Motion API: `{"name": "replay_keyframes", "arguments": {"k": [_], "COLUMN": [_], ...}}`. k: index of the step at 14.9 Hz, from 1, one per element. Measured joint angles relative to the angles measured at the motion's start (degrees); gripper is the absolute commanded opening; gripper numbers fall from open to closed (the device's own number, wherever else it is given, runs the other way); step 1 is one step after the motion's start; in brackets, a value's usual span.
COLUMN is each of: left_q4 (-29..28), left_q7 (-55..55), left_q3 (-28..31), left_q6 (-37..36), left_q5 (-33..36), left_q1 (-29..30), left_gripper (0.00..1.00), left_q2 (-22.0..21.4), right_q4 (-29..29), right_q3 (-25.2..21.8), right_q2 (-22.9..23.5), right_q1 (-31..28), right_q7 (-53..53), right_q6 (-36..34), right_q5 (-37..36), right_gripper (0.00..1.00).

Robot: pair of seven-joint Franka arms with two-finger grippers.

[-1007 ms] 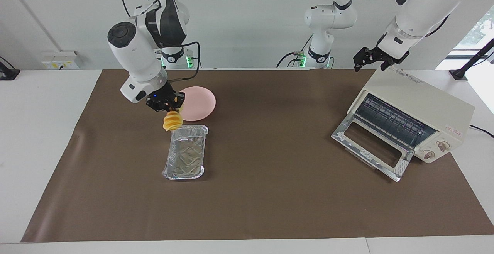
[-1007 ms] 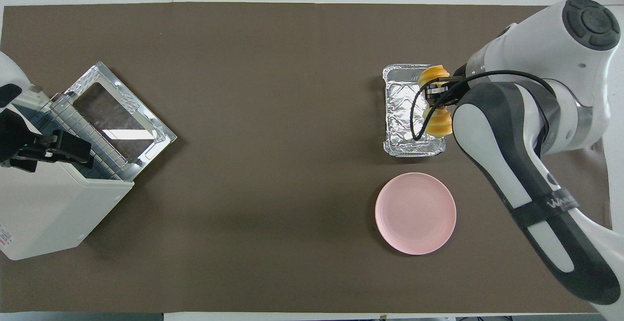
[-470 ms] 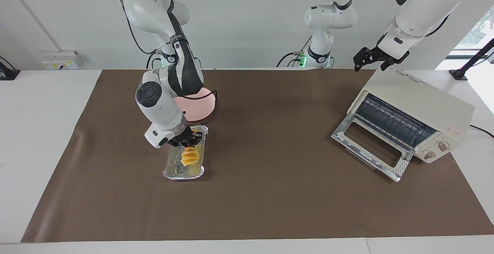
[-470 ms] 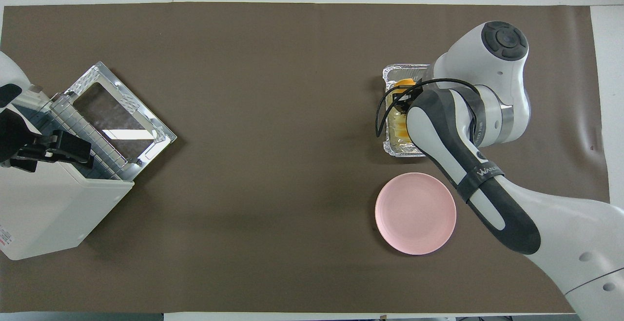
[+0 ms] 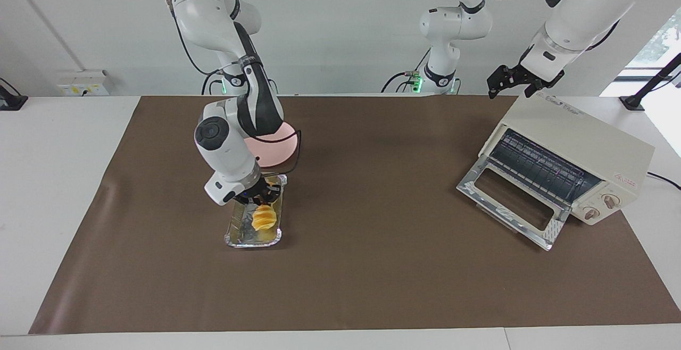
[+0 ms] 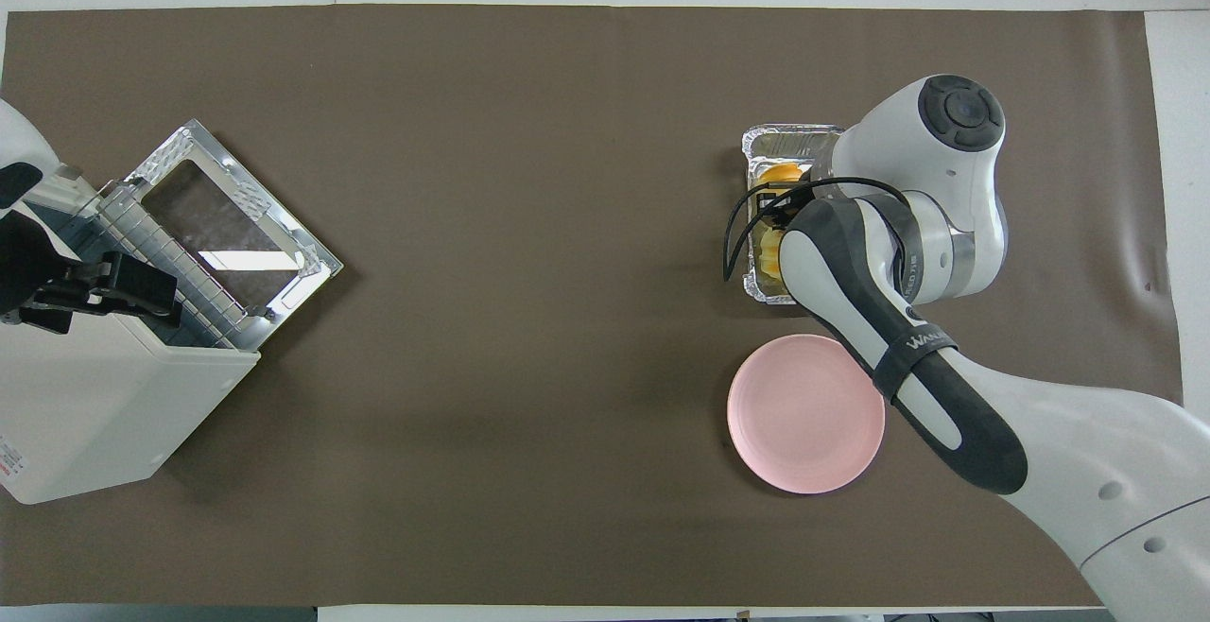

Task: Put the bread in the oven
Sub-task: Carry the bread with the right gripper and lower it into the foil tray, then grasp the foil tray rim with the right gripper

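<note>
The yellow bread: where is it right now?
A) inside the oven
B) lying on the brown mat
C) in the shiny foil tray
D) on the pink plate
C: the bread sits inside the foil tray under the right gripper, while the pink plate is bare and the oven with its door down shows only its rack.

A brown mat [image 6: 529, 319] is spread over the table. An oven [image 6: 104, 405] with its door dropped open is seen at the left arm's end, the left gripper [image 6: 123, 286] over it. At the right arm's end, bread [image 6: 781, 171] is seen in a foil tray [image 6: 789, 136], partly covered by the right arm. A pink plate [image 6: 803, 414] lies nearer the robots.
</note>
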Motion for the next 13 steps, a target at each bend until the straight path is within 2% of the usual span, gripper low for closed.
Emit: {"name": "replay_keyframes", "arguments": {"k": [1,2,3,7,9,13], "left_q4": [0.00,0.00,0.00,0.00,0.00,0.00], "left_q7": [0.00,0.00,0.00,0.00,0.00,0.00], "left_q3": [0.00,0.00,0.00,0.00,0.00,0.00], "left_q6": [0.00,0.00,0.00,0.00,0.00,0.00], "left_q5": [0.00,0.00,0.00,0.00,0.00,0.00], "left_q1": [0.00,0.00,0.00,0.00,0.00,0.00], "left_gripper": [1.00,1.00,1.00,1.00,1.00,1.00], "left_q2": [0.00,0.00,0.00,0.00,0.00,0.00], "right_q4": [-0.72,-1.33,-1.58,-0.73,1.50,3.55], "right_q3": [0.00,0.00,0.00,0.01,-0.15,-0.54], "right_q2": [-0.01,0.00,-0.01,-1.34,-2.73,-4.20], "right_q1": [0.01,0.00,0.01,0.07,-0.09,-3.66], "right_q7": [0.00,0.00,0.00,-0.53,-1.40,-6.15], "right_q6": [1.39,2.38,2.59,1.59,-2.57,-5.61], "right_q5": [0.00,0.00,0.00,-0.14,-0.35,-2.05], "right_gripper": [0.67,0.87,1.00,1.00,1.00,1.00]}}
